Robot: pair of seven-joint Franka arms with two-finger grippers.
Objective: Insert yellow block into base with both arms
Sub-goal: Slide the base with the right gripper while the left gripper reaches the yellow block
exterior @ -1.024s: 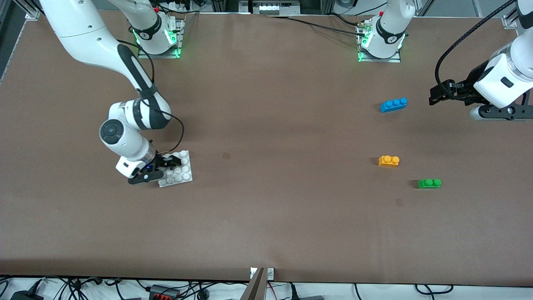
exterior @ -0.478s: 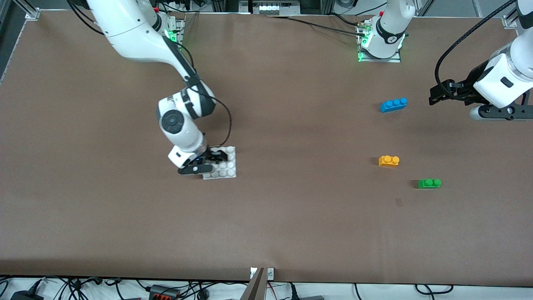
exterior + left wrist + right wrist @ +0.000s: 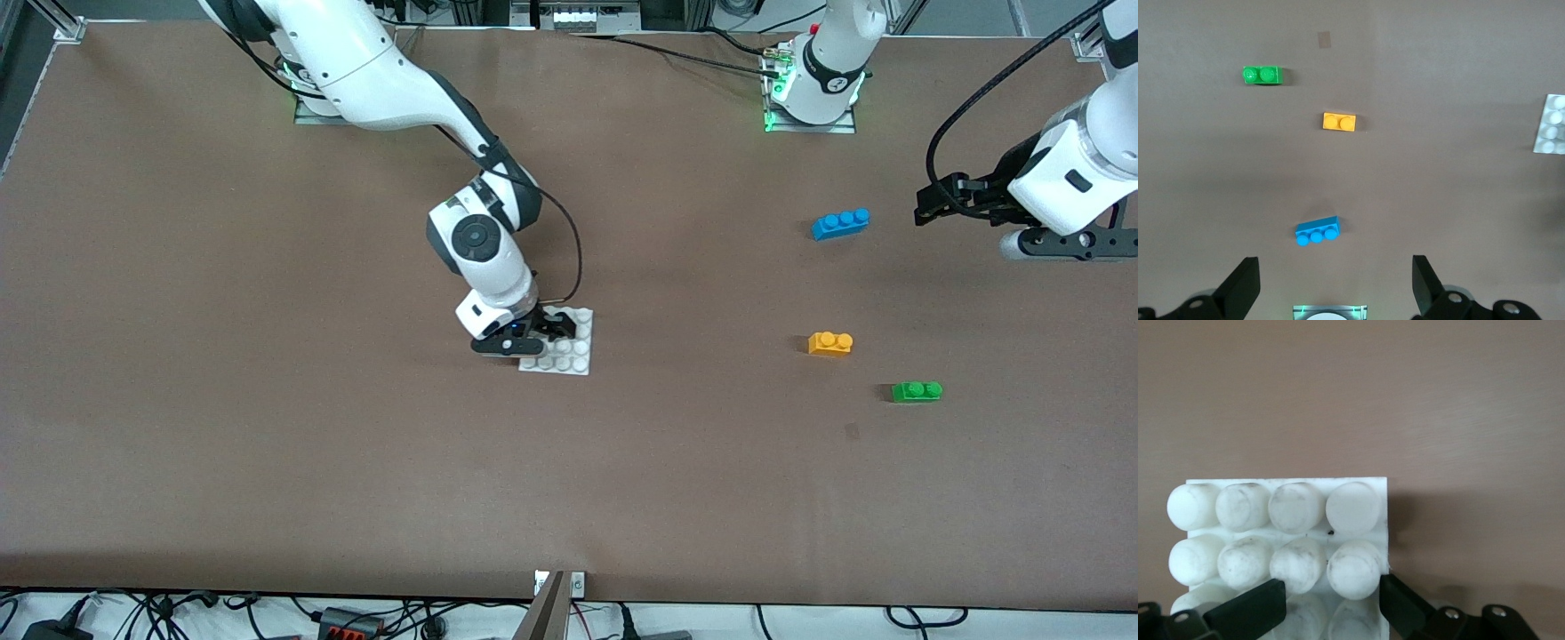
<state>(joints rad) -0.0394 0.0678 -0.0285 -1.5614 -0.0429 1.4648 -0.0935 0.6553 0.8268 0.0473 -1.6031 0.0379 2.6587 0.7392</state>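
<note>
Base (image 3: 569, 354) sitting mid-counter, apparently flat, right gripper (image 3: 544, 331) pinching its edge. Block (image 3: 830, 343) lying toward the left arm's end, between blue brick (image 3: 840, 223) and green brick (image 3: 917, 391). Left gripper (image 3: 929, 203) hovering near the blue brick, jaws spread.

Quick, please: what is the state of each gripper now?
Left gripper: open, holding nothing, up in the air at the left arm's end of the table.
Right gripper: shut on the base, near the table's middle.
</note>
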